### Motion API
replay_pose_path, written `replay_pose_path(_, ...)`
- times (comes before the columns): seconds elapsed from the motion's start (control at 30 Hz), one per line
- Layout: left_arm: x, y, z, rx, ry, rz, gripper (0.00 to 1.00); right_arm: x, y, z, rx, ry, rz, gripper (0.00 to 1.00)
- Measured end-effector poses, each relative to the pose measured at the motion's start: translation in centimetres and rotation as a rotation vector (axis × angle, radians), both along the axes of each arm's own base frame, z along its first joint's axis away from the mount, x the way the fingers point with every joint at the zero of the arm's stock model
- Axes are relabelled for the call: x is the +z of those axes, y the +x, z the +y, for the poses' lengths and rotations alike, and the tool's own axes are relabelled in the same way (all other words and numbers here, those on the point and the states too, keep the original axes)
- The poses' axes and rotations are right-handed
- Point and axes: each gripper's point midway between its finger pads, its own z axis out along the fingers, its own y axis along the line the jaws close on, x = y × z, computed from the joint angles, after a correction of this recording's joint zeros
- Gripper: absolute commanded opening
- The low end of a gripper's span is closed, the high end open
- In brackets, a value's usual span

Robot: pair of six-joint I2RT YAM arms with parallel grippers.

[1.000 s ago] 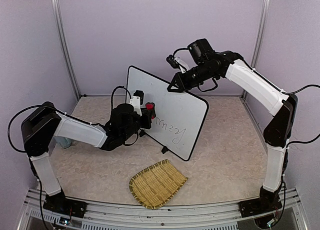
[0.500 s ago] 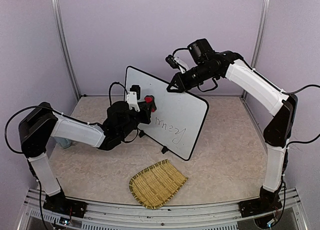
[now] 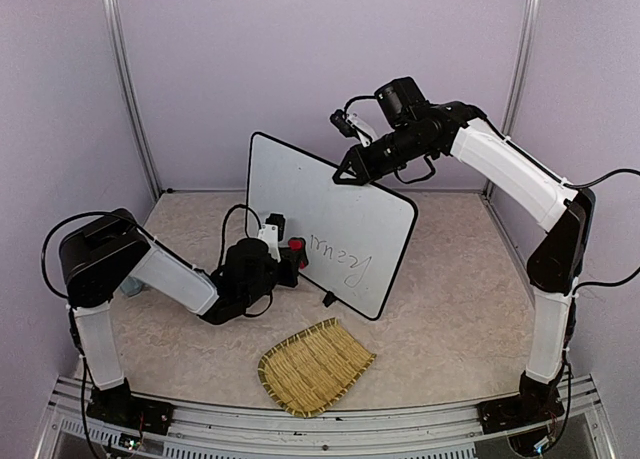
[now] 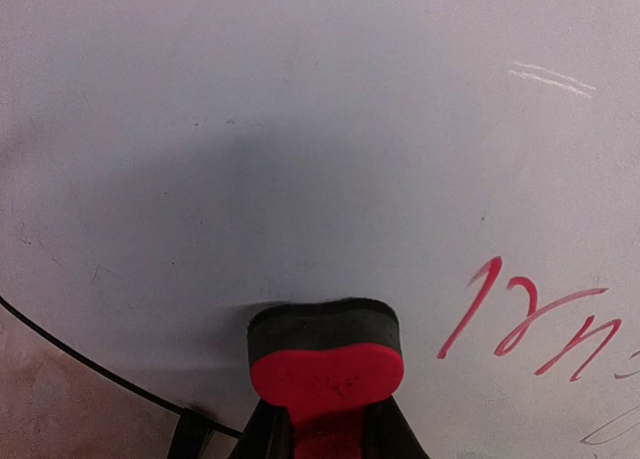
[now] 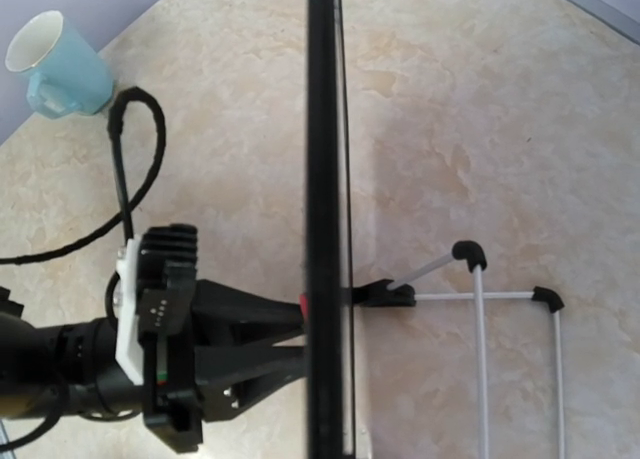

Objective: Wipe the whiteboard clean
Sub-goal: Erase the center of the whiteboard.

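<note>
The whiteboard stands tilted on the table, with red handwriting on its lower part. My right gripper is shut on its top edge; in the right wrist view the black rim runs straight down the middle. My left gripper is shut on a red and black eraser and presses it against the board's lower left. In the left wrist view the eraser lies flat on the white surface, left of the red writing.
A woven straw mat lies at the front of the table. A light blue cup stands at the left behind my left arm. The board's wire stand sticks out behind it. Walls and frame posts close in the table.
My left gripper has moved the eraser down the board, from its upper middle to the lower left beside the writing. The right arm and the board have not moved.
</note>
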Motion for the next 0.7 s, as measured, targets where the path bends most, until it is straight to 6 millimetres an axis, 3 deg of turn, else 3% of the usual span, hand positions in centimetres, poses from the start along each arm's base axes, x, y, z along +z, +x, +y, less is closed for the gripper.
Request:
replay_pose_path(0.2, 0.1, 0.1, 0.1, -0.008, 0.001, 0.002, 0.20, 0.0, 0.0, 0.0, -0.001, 0.000, 0.000, 0.00)
replay_pose_path(0.3, 1.1, 0.4, 0.1, -0.016, 0.010, -0.011, 0.20, -0.1, 0.0, 0.0, -0.001, 0.000, 0.000, 0.00)
replay_pose_path(0.6, 11.1, 1.2, -0.8, -0.031, -0.106, -0.179, 0.20, 0.0, -0.1, 0.1, 0.009, 0.002, -0.004, 0.00)
replay_pose_path(0.7, 12.8, 1.3, -0.9, -0.033, -0.132, -0.210, 0.20, 0.0, -0.1, 0.1, 0.013, 0.002, -0.005, 0.00)
